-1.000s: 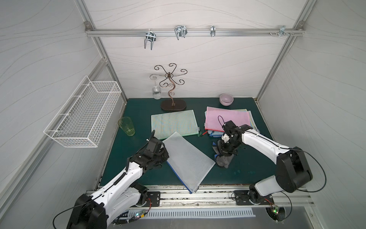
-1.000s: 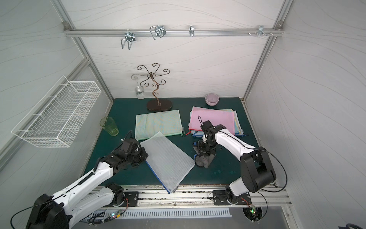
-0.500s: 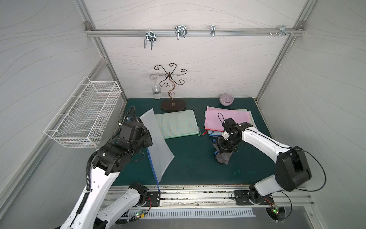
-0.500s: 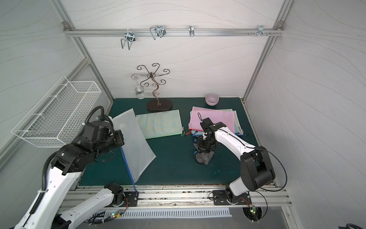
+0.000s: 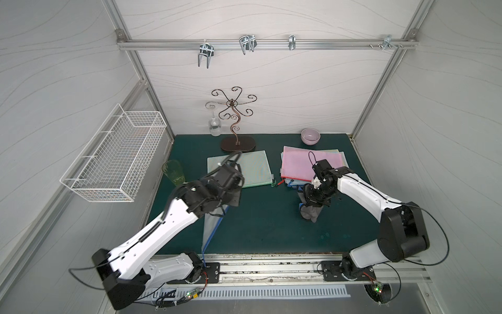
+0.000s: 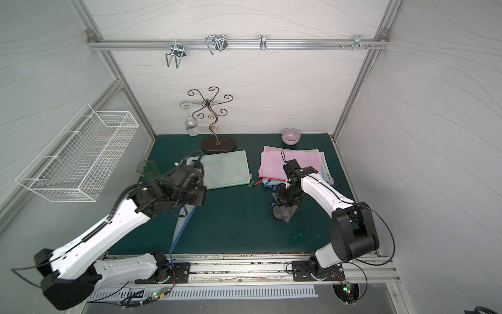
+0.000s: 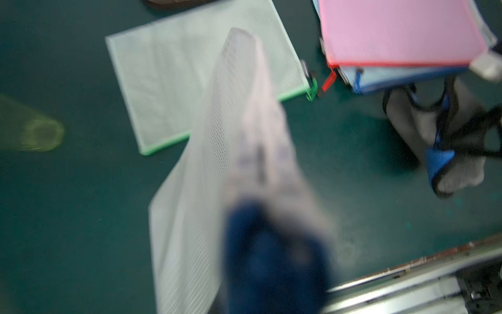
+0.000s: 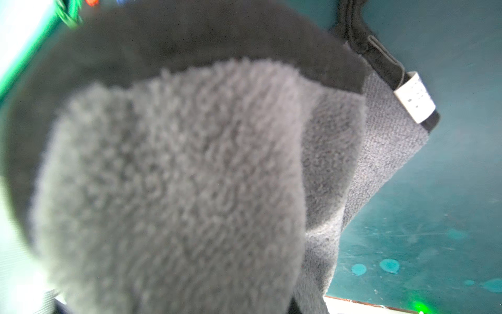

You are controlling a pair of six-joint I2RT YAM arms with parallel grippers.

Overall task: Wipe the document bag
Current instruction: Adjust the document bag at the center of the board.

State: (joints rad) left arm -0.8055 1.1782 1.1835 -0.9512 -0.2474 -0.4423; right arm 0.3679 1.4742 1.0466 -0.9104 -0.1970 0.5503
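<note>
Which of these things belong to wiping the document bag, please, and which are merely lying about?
In use: white document bag hanging from the left gripper; grey cloth in the right gripper.
Lying about: green-edged bag, pink-topped bag stack, purple bowl, green cup, wire stand, wine glass, wire basket.

White mesh document bag (image 7: pixel 195 190), grey cloth (image 8: pixel 176 176)

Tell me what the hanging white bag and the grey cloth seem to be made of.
White translucent document bag: probably plastic mesh, a fine grid shows and light passes through. Grey fluffy cloth: seemingly microfibre or terry, with a fuzzy looped pile.
</note>
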